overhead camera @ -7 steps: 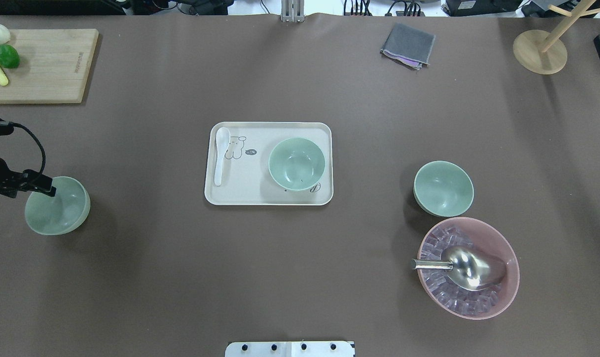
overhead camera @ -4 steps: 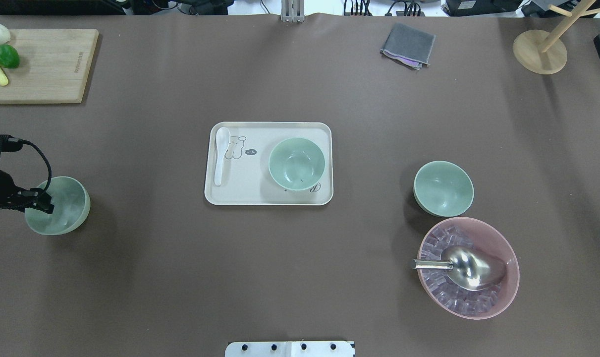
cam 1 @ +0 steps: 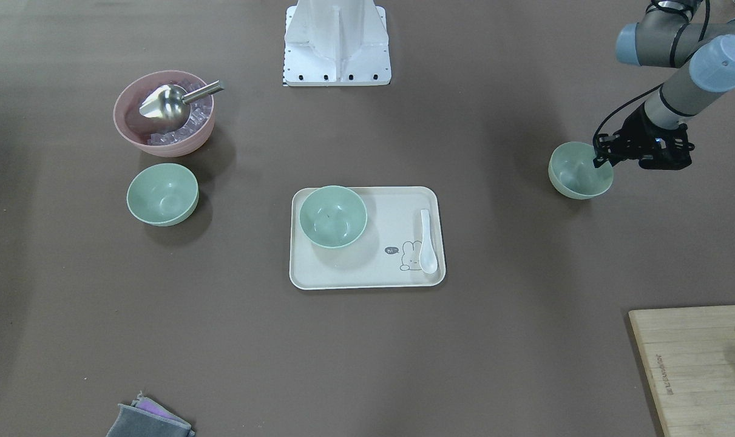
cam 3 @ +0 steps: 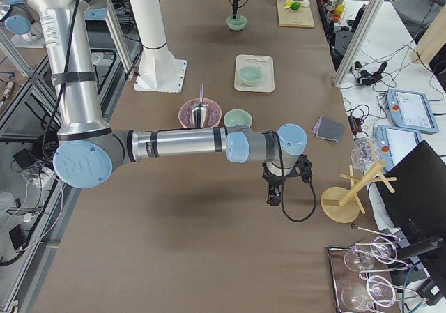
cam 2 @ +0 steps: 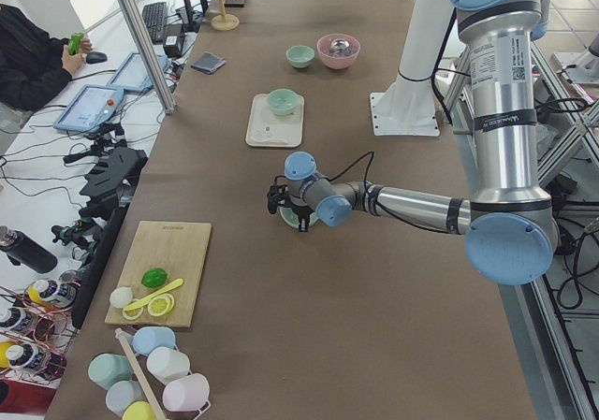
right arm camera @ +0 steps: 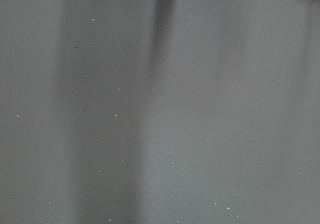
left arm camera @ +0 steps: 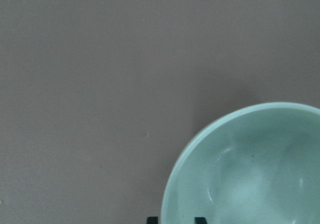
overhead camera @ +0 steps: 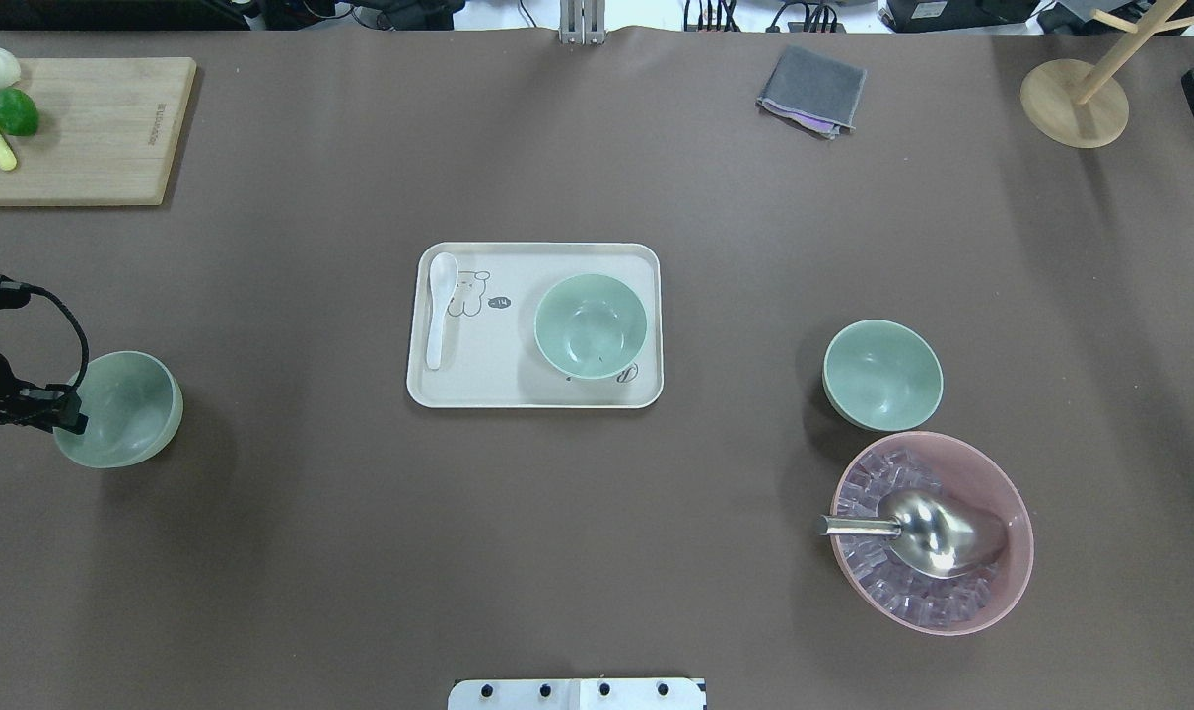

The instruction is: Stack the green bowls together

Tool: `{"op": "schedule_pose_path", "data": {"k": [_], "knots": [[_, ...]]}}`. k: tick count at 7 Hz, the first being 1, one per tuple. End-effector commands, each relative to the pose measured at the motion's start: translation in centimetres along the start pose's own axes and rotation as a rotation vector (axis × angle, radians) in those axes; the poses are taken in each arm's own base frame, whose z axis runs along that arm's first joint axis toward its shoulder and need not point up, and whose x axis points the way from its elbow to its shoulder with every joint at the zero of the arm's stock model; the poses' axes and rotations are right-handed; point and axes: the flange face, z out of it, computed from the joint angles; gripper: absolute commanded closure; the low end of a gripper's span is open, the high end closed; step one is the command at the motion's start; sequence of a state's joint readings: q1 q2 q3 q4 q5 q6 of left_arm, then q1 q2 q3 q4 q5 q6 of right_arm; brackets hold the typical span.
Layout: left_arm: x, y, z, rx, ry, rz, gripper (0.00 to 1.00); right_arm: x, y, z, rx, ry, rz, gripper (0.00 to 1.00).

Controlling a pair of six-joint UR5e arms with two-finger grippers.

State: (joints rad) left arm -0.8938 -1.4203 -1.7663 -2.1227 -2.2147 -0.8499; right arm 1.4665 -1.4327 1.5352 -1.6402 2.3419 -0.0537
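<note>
The left tool (overhead camera: 72,422) sits narrow astride the left rim of the left green bowl (overhead camera: 128,409), not visibly clamped. To do this well, pinch the wall squarely, lift level, then carry right to the tray (overhead camera: 518,390) and seat it in the middle bowl (overhead camera: 590,325). The third bowl (overhead camera: 882,375) stands far right. The right tool is open. The tray reads "hi"; the cutting board (overhead camera: 94,128) stamp is illegible.

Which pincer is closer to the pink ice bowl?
Right. The right pincer hangs above the table near the pink bowl; the left pincer is far away, at the rim of a green bowl.
</note>
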Motion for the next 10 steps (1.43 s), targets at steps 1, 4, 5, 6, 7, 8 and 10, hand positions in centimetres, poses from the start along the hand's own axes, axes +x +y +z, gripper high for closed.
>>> {"op": "schedule_pose_path", "data": {"k": [1, 4, 5, 6, 7, 8, 10], "knots": [[-0.1, 0.0, 0.0, 0.000, -0.002, -0.003, 0.64, -0.1, 0.0, 0.2, -0.004, -0.001, 0.001, 0.00], [-0.4, -0.2, -0.4, 0.008, -0.001, -0.009, 1.00, -0.4, -0.1, 0.3, -0.006, -0.003, -0.002, 0.00], [0.2, -0.2, -1.1, 0.012, 0.015, -0.003, 1.00, -1.1, -0.3, 0.2, -0.002, -0.006, 0.034, 0.00], [0.0, -0.8, -2.8, 0.014, 0.051, -0.025, 1.00, -1.3, -0.5, 0.2, -0.001, -0.012, 0.052, 0.00], [-1.2, -1.9, -5.8, 0.006, 0.114, -0.080, 1.00, -1.7, -0.7, 0.2, -0.002, -0.032, 0.052, 0.00], [0.5, -3.4, -7.9, -0.001, 0.129, -0.106, 1.00, -2.4, -0.8, 0.0, 0.002, -0.040, 0.042, 0.00], [11.2, -11.3, -12.5, -0.004, 0.104, -0.147, 1.00, -8.9, -1.7, 0.8, -0.006, -0.039, -0.048, 0.00]]}}
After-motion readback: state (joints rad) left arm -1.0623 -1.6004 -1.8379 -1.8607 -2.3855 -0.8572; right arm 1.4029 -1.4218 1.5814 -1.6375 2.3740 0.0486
